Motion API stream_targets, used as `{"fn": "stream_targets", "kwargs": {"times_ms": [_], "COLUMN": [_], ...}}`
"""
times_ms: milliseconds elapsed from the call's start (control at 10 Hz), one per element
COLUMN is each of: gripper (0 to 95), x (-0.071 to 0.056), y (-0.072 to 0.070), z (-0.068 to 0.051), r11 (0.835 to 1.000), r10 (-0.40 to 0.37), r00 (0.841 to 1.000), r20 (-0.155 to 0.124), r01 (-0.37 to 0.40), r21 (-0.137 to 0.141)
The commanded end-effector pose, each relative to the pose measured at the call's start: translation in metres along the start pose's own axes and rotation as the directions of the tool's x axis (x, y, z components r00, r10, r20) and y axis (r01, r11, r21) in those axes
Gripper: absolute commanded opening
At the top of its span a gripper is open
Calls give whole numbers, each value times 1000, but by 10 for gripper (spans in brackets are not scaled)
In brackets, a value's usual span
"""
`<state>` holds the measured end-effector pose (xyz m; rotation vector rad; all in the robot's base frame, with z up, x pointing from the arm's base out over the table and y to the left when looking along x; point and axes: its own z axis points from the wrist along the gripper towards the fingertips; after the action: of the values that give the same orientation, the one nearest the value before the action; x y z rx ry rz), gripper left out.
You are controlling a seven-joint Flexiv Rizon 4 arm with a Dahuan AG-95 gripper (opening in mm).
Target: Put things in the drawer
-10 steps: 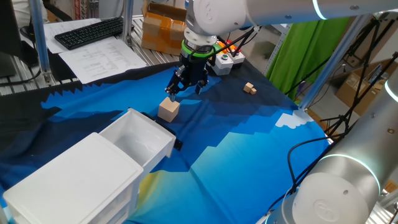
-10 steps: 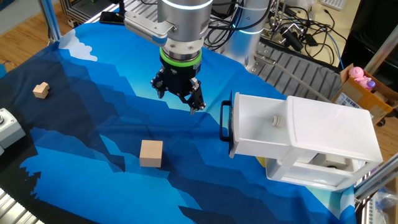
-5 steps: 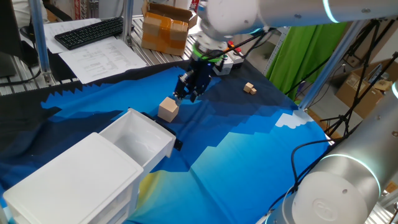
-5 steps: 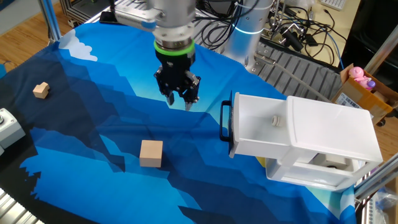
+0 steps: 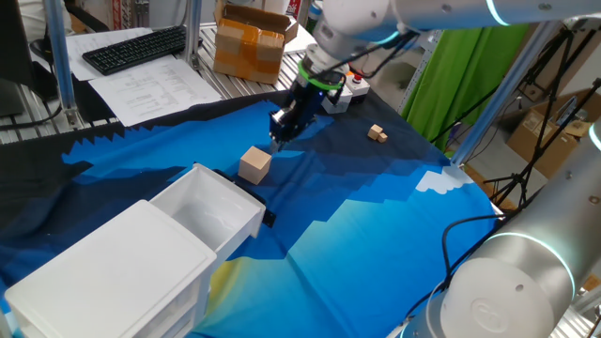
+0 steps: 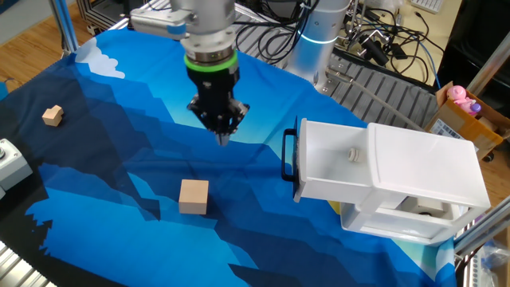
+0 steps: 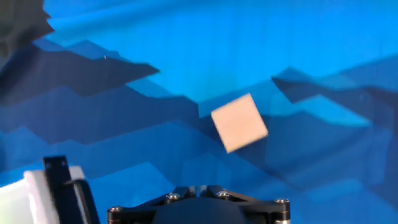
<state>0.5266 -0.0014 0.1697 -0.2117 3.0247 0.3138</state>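
Wooden cube, seemingly light, rigid and best pinched across two flat opposite faces, sits mid-table while the gripper hovers above, fingers drawn narrowly together, empty.

Cube and drawer on the blue cloth

The cube is plain pale tan wood, resting flat on the cloth, just off the drawer's front corner and apart from it. A second, smaller block lies well apart near the cloth's edge. The drawer, a white box-shaped tray with a black tab on its front, stands pulled out of its white cabinet.
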Motion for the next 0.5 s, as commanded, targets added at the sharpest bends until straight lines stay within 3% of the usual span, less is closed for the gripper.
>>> {"fn": "stream_targets", "kwargs": {"times_ms": [100,300,400,500], "gripper": [0,380,380,570], "x": [-17,-30,-35,-38], "y": [-6,-10,-12,-15], "z": [5,13,19,24], "r11": [991,988,986,981], "r10": [-50,-60,-70,-82], "r00": [999,998,997,997], "r20": [7,22,20,15], "r01": [49,57,66,78], "r21": [125,145,155,177]}}
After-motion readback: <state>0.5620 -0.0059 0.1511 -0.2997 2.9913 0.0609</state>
